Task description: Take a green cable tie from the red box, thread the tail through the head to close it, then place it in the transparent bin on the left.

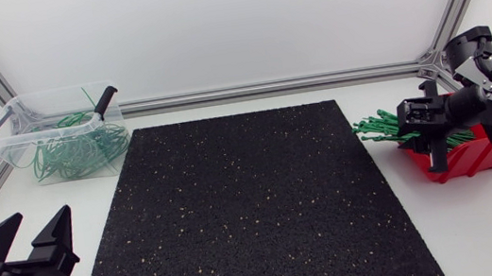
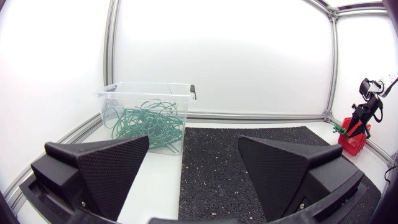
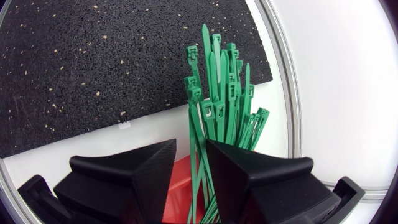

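**Fingers over the tie bundle: single-tie pick needed**

Right fingers [image 3: 155, 171] stand narrowly apart with nothing clamped. Several green cable ties [image 3: 217, 99] run up through the gap. The ties lie bunched in the red box [image 3: 179, 190], with their heads fanning out over the white surface [image 3: 93, 149] toward the black mat [image 3: 93, 56].

Recommendation: separate one tie before closing, since the crowded strands invite a multiple pick. Grip it mid-length so that head and tail stay free for threading.

Left fingers [image 2: 112, 162] are spread wide and empty. The transparent bin [image 1: 55, 134] sits beyond them and already holds looped ties.
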